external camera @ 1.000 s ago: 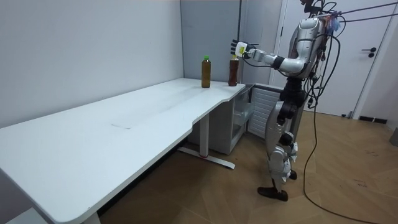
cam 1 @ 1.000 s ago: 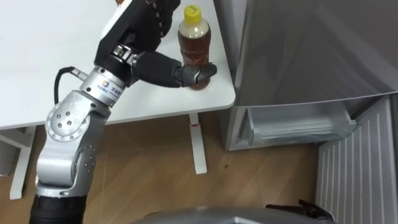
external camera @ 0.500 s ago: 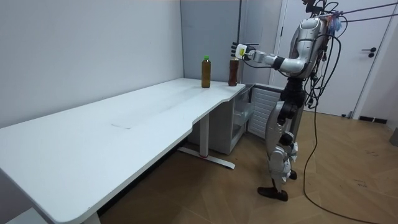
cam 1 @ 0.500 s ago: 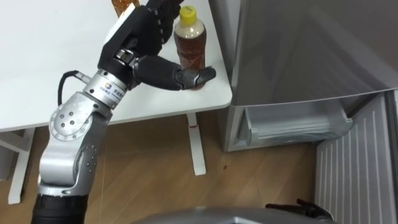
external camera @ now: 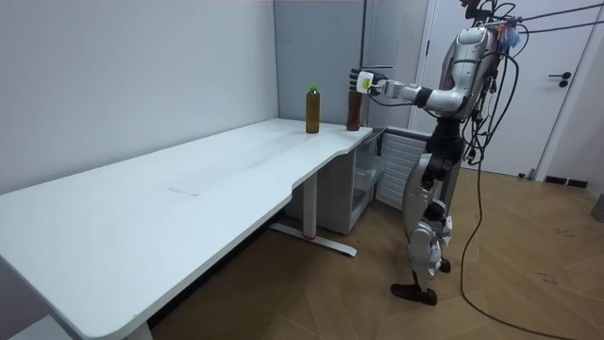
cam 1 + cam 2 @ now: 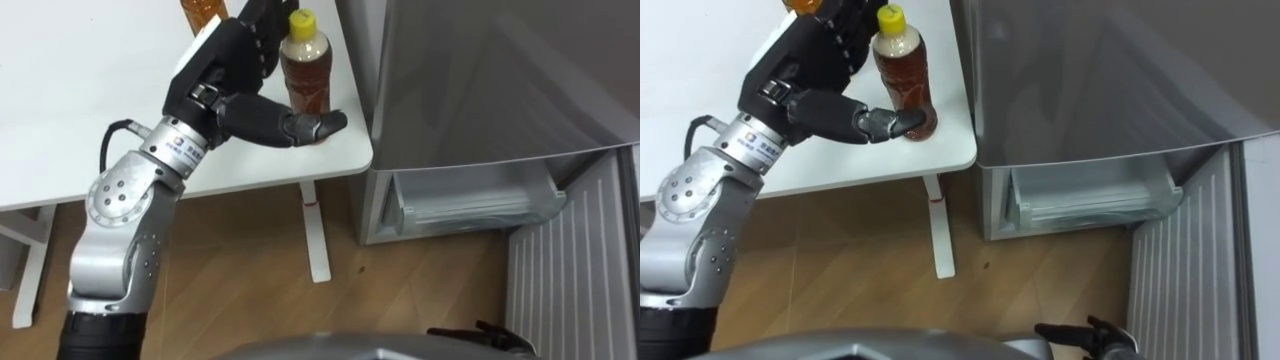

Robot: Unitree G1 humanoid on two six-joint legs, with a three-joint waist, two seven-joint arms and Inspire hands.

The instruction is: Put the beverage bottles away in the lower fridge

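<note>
Drinks are heading for the fridge (image 6: pixel 480 80), whose lower compartment (image 6: pixel 470 200) is standing open in readiness. Both bottles are waiting at the fridge end of the white table (image 6: pixel 80 90). The left hand (image 6: pixel 235 70) is open at the yellow-capped bottle (image 6: pixel 305 75), thumb across its front, presumably to lift it, leaving the other bottle (image 6: pixel 203 12) behind.

No legible text, number or sign in any view. Print is present but cannot be read in one place. The yellow-capped bottle (image 6: pixel 306 85), standing at the desk (image 6: pixel 90 70) corner, has no wrap label. The round white sticker (image 6: pixel 182 147) on the wrist behind the left hand (image 6: pixel 232 68) carries a small coloured mark and a line of tiny characters, unreadable. The second bottle (image 6: pixel 203 10) is cut by the top edge; nothing on it is legible.
</note>
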